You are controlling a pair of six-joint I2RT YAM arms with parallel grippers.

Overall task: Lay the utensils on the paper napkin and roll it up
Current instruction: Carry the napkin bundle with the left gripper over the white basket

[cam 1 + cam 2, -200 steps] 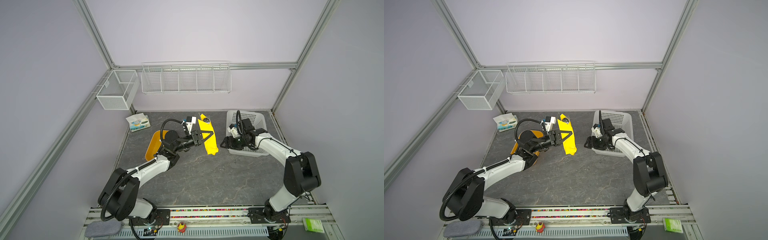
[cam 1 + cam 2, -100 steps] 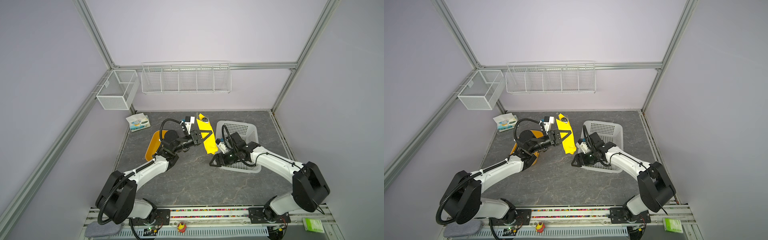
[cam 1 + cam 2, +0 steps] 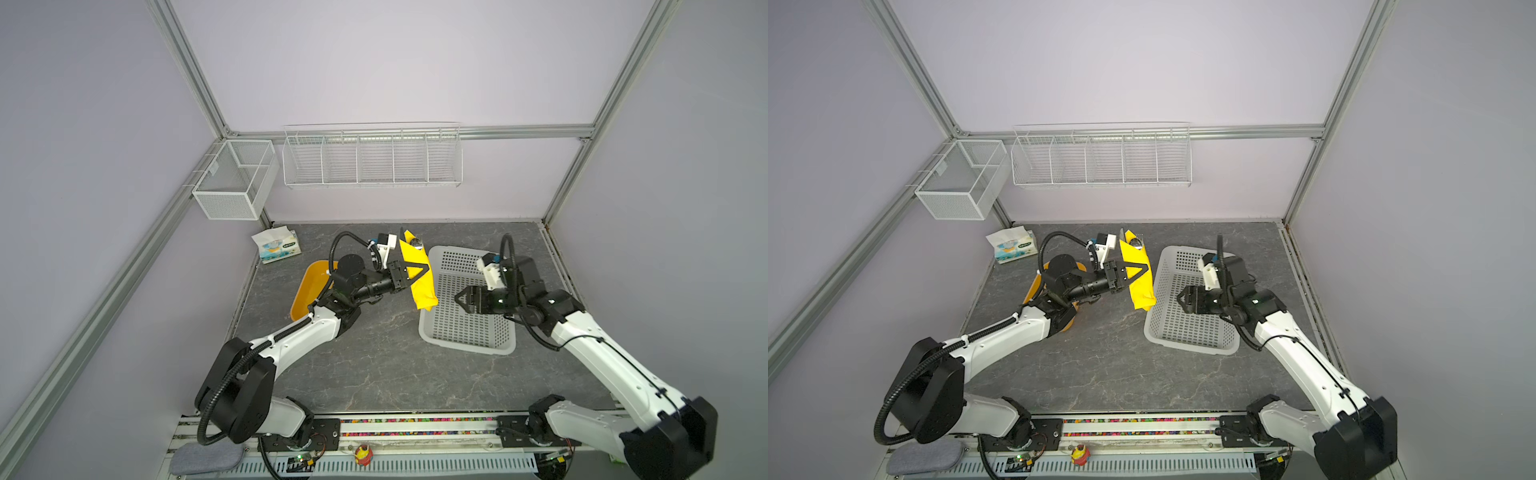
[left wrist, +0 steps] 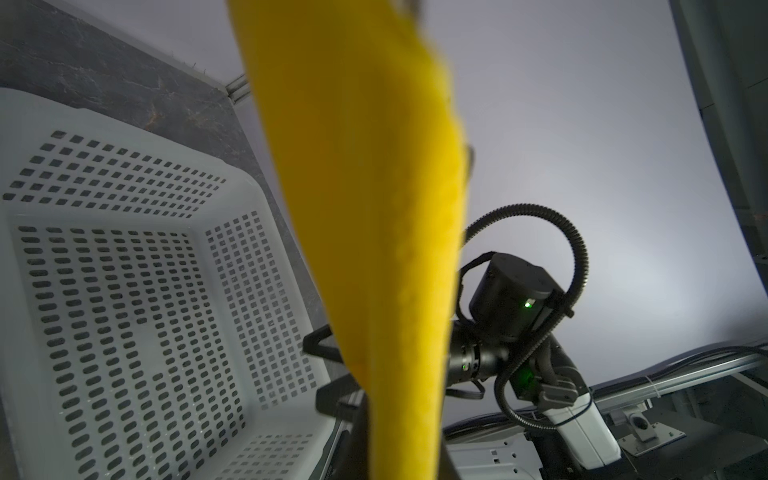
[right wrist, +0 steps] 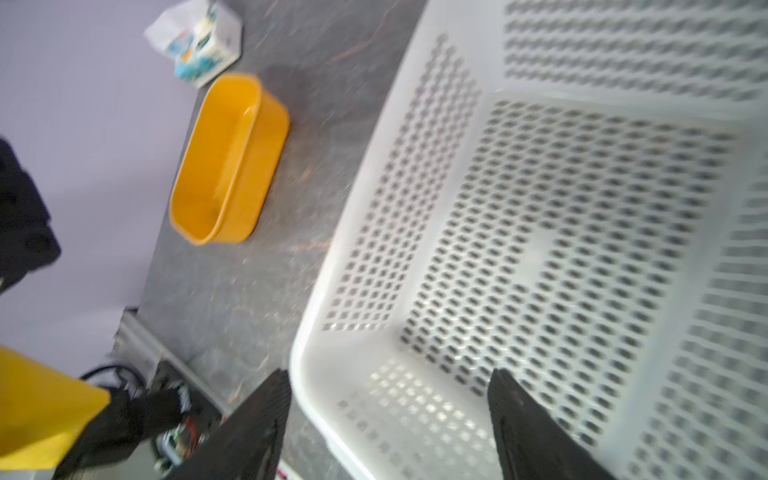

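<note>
We see the left hand [image 3: 415,272] clamped on the rolled yellow paper napkin [image 3: 422,291], held aloft over the back middle of the worktop [image 3: 374,365]. Metal of the utensils [image 3: 415,240] pokes from the roll's far end. Its near end hangs just beside the left rim of the white perforated basket [image 3: 461,328]. Over that basket we find the right hand [image 3: 462,300] hovering, fingers spread wide, holding nothing. Behind the left arm sits an orange tray [image 3: 309,286], and a tissue pack [image 3: 276,246] lies near the back-left corner. The worktop's front half gives us open room.
</note>
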